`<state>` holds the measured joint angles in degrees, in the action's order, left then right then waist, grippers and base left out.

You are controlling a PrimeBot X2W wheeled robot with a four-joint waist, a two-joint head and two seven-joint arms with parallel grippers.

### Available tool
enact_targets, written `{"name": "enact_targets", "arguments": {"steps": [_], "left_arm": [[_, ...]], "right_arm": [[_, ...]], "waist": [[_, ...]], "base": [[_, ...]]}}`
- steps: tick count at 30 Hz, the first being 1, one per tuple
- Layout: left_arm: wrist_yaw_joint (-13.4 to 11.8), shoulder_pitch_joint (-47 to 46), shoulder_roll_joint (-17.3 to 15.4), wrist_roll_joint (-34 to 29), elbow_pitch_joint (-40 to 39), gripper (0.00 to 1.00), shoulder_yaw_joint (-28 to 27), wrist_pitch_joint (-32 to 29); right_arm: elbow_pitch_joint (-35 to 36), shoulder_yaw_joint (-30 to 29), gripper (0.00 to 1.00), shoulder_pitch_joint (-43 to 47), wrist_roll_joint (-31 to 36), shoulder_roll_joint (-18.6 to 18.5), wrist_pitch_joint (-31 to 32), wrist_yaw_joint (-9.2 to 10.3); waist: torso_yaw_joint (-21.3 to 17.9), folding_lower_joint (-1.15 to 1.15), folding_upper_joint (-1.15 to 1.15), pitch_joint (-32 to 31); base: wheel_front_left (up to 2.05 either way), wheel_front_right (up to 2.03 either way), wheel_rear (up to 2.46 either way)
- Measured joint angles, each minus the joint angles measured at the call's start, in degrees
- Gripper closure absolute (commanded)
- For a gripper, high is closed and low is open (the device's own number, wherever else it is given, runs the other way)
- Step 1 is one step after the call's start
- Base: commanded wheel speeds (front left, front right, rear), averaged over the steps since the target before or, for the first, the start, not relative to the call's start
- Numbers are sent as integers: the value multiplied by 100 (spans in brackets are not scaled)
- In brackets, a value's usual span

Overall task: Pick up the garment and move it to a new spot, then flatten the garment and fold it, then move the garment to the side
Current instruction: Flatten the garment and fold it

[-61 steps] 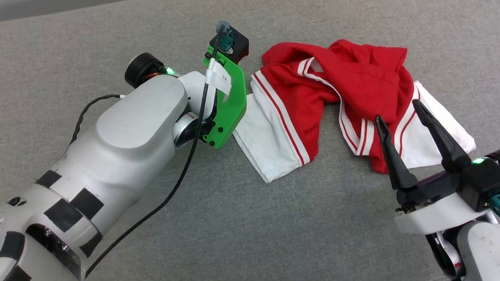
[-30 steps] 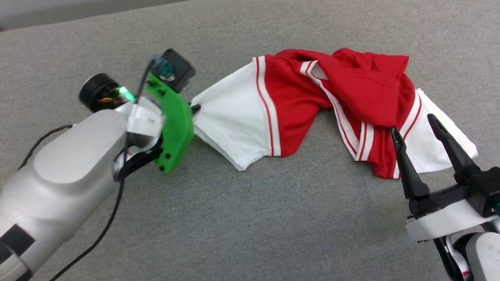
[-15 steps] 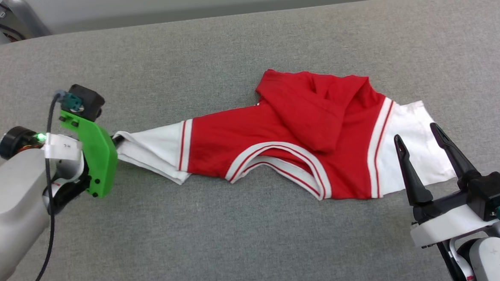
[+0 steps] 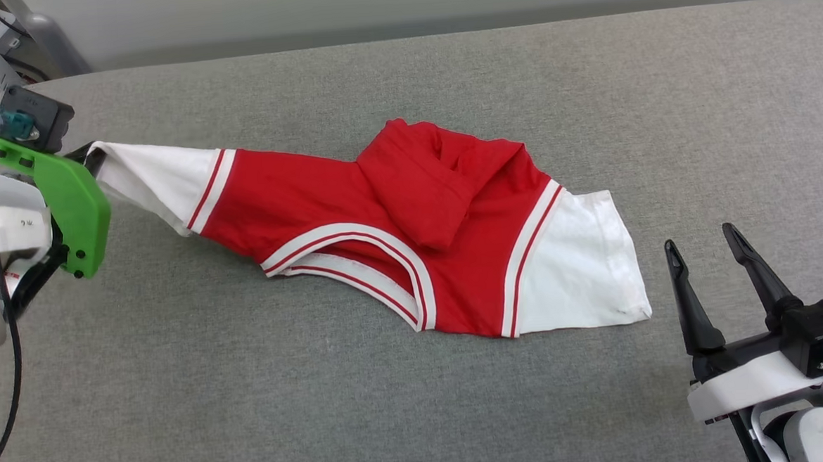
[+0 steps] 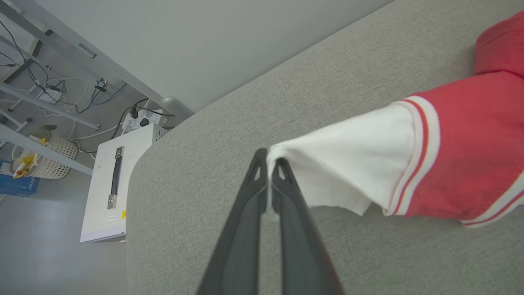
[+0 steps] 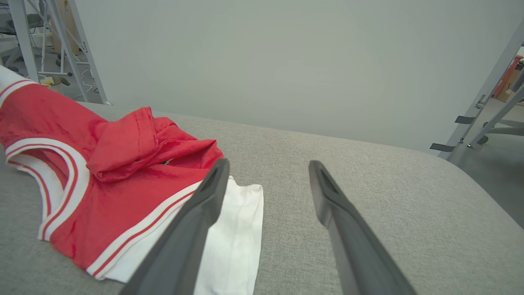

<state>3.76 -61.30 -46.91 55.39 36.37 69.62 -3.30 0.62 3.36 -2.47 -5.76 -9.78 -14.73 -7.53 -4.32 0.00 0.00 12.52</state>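
The garment (image 4: pixel 397 232), a red jersey with white sleeves and striped trim, lies stretched across the grey padded table. Its left sleeve (image 4: pixel 148 176) is lifted off the surface. My left gripper (image 5: pixel 268 159) is shut on that sleeve's cuff, at the table's far left (image 4: pixel 94 157). The garment's red body is bunched and folded over in the middle (image 6: pixel 135 151). My right gripper (image 4: pixel 701 240) stands open at the lower right, just off the white right sleeve (image 4: pixel 582 264), holding nothing. In the right wrist view its fingers (image 6: pixel 204 213) spread wide beside that sleeve (image 6: pixel 237 221).
The grey table (image 4: pixel 392 401) ends close to my left gripper. Beyond that rounded edge (image 5: pixel 135 172) stand a white box with a handle (image 5: pixel 114 184), cables and metal frame legs (image 5: pixel 61 53). A pale wall runs behind the table.
My left gripper has pulled the sleeve further left and up, stretching the garment out and dragging it leftward. The right sleeve has slid away from my right gripper. The head camera has also shifted.
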Motion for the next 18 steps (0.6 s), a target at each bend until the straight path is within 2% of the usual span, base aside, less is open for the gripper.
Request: {"name": "enact_targets", "arguments": {"steps": [6, 9, 14, 18], "left_arm": [[-187, 771, -32, -14, -4, 100, 87, 428], [-303, 1399, 0, 190, -73, 100, 100, 678], [-568, 2249, 191, 477, -162, 100, 105, 1102], [-687, 2731, 399, 675, -192, 100, 103, 1324]], "right_arm": [[-26, -99, 0, 94, 0, 35, 0, 0], [-27, -162, 0, 187, 0, 38, 0, 0], [-36, -272, 0, 338, 1, 45, 0, 0], [-93, -291, 0, 361, -1, 41, 0, 0]], "waist": [[67, 0, 0, -102], [109, 0, 0, -156], [209, 0, 0, -226], [269, 0, 0, -260]], "base": [[0, 0, 0], [0, 0, 0], [0, 0, 0], [0, 0, 0]]}}
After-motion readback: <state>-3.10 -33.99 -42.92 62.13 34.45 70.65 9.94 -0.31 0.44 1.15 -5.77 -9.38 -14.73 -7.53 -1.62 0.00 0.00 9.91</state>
